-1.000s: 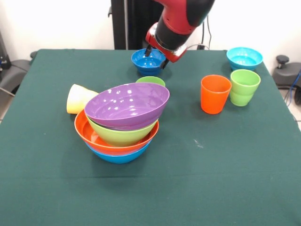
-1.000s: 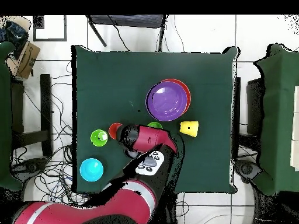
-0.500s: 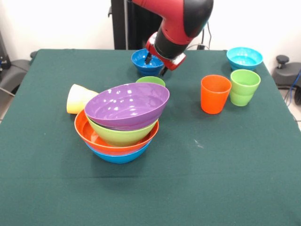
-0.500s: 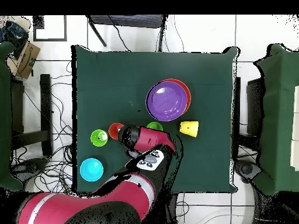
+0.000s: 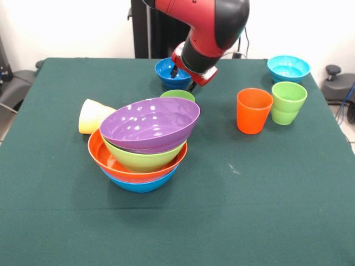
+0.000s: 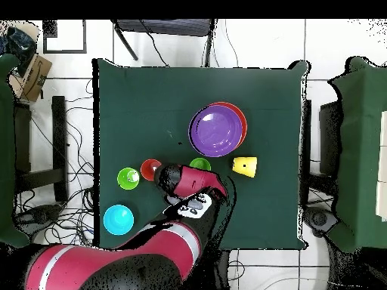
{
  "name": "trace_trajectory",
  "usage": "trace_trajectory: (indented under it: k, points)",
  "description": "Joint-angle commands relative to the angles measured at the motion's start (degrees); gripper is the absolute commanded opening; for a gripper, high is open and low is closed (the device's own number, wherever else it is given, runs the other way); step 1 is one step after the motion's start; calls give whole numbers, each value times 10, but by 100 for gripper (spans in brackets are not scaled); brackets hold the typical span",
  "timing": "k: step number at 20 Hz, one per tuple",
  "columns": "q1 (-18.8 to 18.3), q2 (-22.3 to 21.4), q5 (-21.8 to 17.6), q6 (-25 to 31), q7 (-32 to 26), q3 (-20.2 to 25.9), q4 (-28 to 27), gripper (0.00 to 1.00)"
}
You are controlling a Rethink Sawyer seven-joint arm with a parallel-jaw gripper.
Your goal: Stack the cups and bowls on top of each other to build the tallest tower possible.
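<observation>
The tower stands at the centre left: a blue bowl lowest, then orange, lime green and purple bowls, tilted. A yellow cup lies on its side beside it. A green cup stands behind the tower. My gripper hangs open and empty at the near right rim of the dark blue bowl. The orange cup, the light green cup and the turquoise bowl stand at the right.
My red arm covers the dark blue bowl and the gripper in the overhead view. The table is covered in dark green cloth. Chairs and cables lie around it.
The gripper has dropped a little toward the dark blue bowl's near rim, and the arm above it has swung left. The bowls and cups have not moved.
</observation>
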Motion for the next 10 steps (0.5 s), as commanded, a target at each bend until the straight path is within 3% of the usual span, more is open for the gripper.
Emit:
trace_trajectory:
  k: [1,2,10]
  points:
    - [6,9,30,-46,122,54,11,100]
    - [5,9,28,-48,119,53,11,0]
    - [13,7,30,-43,125,50,10,0]
